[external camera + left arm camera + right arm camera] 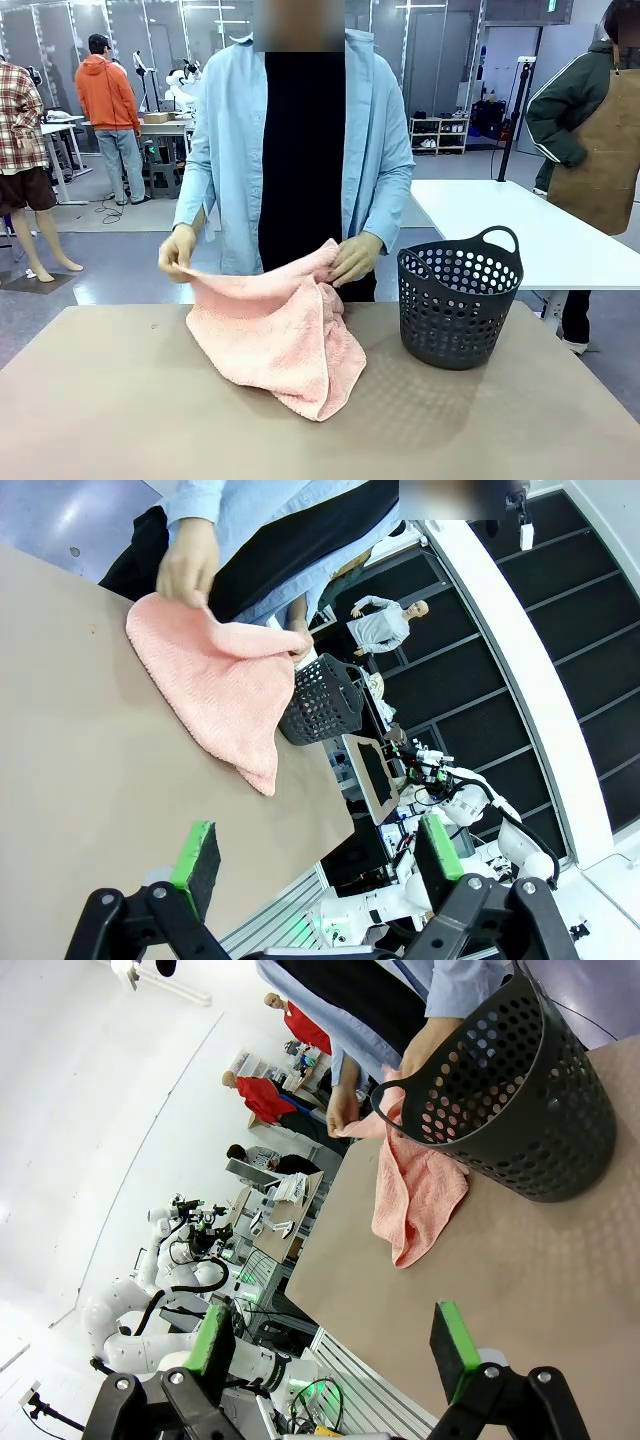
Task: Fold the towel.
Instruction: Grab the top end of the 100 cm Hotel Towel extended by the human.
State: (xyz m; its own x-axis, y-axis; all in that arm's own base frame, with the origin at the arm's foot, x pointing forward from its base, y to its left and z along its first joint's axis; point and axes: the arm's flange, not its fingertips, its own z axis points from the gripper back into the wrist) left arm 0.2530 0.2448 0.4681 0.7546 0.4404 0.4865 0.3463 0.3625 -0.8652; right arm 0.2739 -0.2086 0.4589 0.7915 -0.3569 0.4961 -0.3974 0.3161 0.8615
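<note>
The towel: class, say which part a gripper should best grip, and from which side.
Probably the towel's loose corner, lying on the table nearest the robot, approached from the near side. The person's hands hold the far edge, so this corner is free.

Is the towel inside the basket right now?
No, the towel lies on the table beside the basket, its upper edge held in the person's hands.

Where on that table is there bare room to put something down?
Bare tabletop lies left of the towel and along the near edge. Crowded: the far middle, where the person's hands hold the towel beside the basket.
</note>
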